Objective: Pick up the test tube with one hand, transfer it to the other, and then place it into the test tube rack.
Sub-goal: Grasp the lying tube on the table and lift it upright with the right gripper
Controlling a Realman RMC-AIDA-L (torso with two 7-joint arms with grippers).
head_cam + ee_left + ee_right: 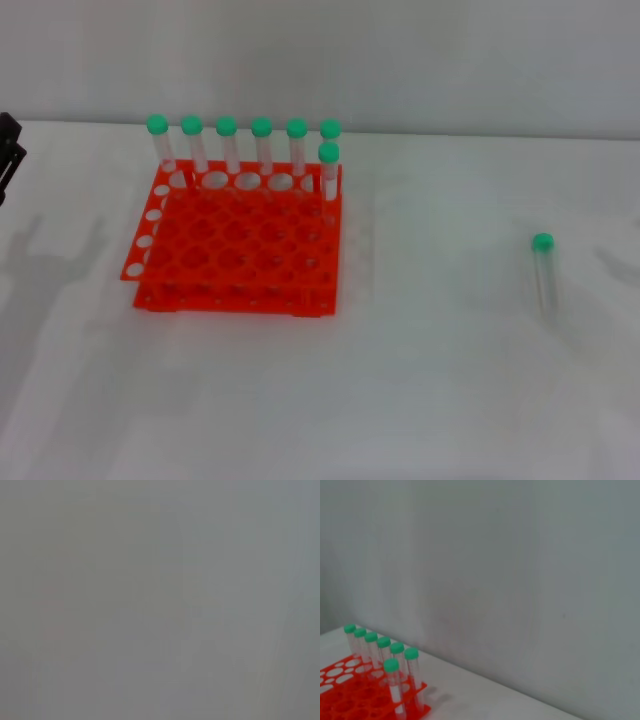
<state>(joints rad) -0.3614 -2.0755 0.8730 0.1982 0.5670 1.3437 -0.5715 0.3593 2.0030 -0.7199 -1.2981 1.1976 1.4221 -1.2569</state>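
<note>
Left pincer: only a black sliver at the worktop's left edge in head view. Left wrist view is blank grey blur, nothing identifiable. Right wrist view cuts off the test tube rack at the frame edge. Loose test tube: clear body faint against the worktop.

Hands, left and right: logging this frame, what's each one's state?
Left hand: only a black edge shows at the table's left; it is open.
Right hand: not in view.

No readable text, labels or numbers anywhere I can see, including on the bright orange-red plastic rack.
</note>
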